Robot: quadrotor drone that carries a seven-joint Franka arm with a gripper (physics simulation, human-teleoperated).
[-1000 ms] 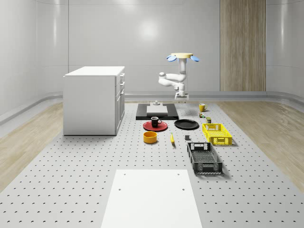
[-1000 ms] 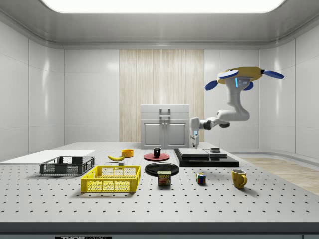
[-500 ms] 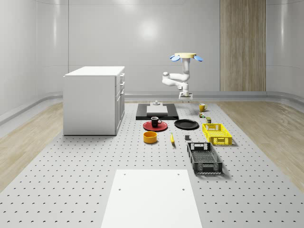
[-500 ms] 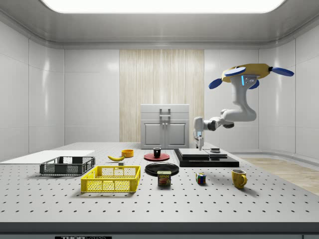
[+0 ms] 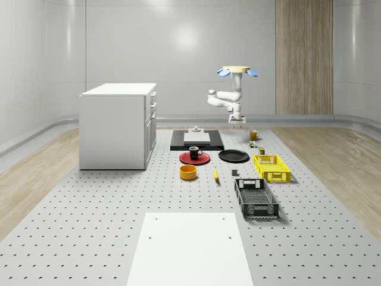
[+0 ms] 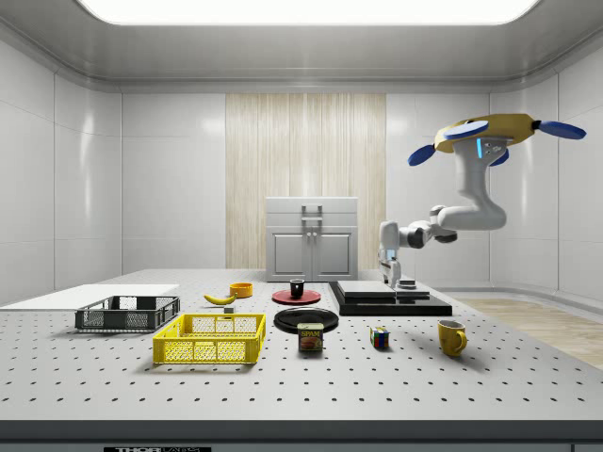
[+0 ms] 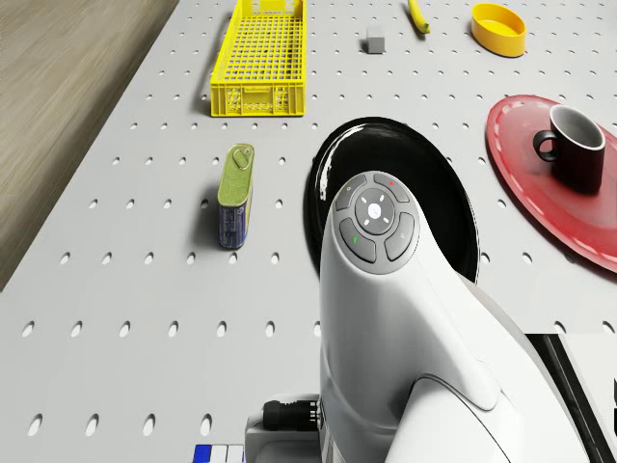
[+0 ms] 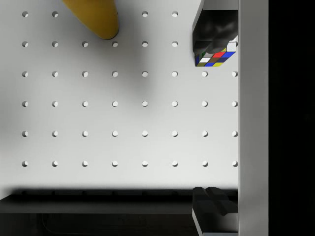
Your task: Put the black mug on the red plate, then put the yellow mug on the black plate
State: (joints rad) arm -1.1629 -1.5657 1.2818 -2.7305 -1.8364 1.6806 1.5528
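The black mug point(image 5: 195, 152) point(image 6: 297, 288) point(image 7: 576, 147) stands upright on the red plate point(image 5: 191, 159) point(image 6: 283, 298) point(image 7: 525, 178). Beside it lies the black plate point(image 5: 233, 156) point(image 6: 306, 318) point(image 7: 381, 149), bare and partly hidden by my arm in the drone view. The yellow mug point(image 5: 254, 134) point(image 6: 452, 337) point(image 8: 96, 17) stands on the table, near the whole-scene view's right. The drone point(image 5: 237, 71) point(image 6: 497, 137) hovers high above the table near the yellow mug. My gripper point(image 5: 237, 123) point(image 6: 389, 280) point(image 8: 214, 118) hangs open and holds nothing, above the table between the black slab and the yellow mug.
A black slab point(image 5: 197, 140) point(image 6: 386, 299) with a small block lies behind the plates. A colour cube point(image 6: 379, 337) point(image 8: 216, 56) and a tin can point(image 6: 311, 337) point(image 7: 236, 193) stand near the gripper. Yellow crate point(image 5: 272, 167), black crate point(image 5: 256, 198), yellow bowl point(image 5: 188, 172), banana point(image 5: 215, 173), white cabinet point(image 5: 118, 125).
The drone and arm have shifted to the right in the whole-scene and side views, carrying the open gripper from over the slab toward the yellow mug. Both mugs stayed put.
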